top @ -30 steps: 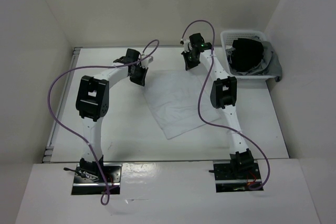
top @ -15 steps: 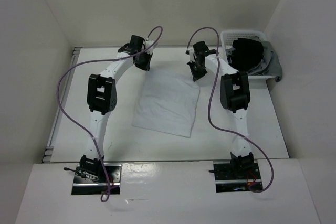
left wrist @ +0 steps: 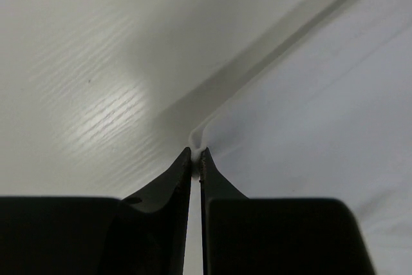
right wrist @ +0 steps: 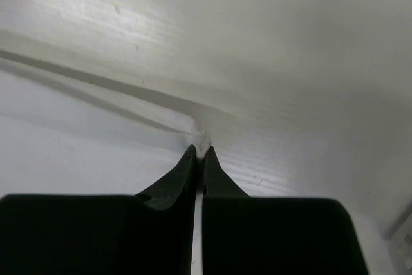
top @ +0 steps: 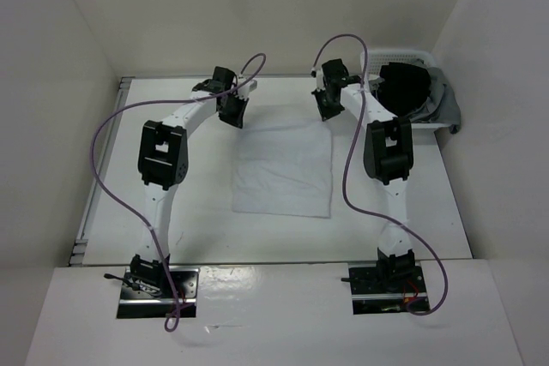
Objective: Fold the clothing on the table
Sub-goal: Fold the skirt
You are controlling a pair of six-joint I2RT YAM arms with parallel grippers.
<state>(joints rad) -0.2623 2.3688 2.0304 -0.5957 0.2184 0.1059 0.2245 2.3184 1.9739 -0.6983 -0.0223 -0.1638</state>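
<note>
The cloth (top: 285, 173) now lies square on the worktop (top: 193, 207), no longer skewed. My left hand (top: 231, 114) and right hand (top: 328, 109) are clamped tight on its far corners, so I can fold nearward.

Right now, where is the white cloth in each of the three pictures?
Top view: the clothing lies spread at the centre.
Left wrist: fills the right side, corner pinched in the left tool.
Right wrist: lower left, corner pinched in the right tool.
Shared landmark: those two pinched far corners.
</note>
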